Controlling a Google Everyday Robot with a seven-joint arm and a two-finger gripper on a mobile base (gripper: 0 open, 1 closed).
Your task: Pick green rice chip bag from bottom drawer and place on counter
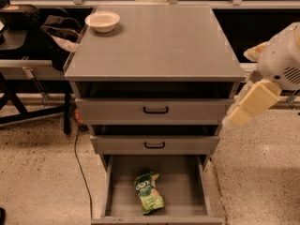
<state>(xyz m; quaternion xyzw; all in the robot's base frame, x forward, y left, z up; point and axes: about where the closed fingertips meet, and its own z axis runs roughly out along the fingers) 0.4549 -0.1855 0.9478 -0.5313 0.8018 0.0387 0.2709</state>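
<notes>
In bottom drawer [183, 185], green rice chip bag [149, 198]; pincer [244, 110] beside cabinet [117, 110].

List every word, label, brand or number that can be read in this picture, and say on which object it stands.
green rice chip bag, lying in the bottom drawer: white lettering in a dark round logo, too blurred to read.
counter, bowl, upper drawers: no text.
gripper, right of the cabinet beside the upper drawers: no text visible.
</notes>
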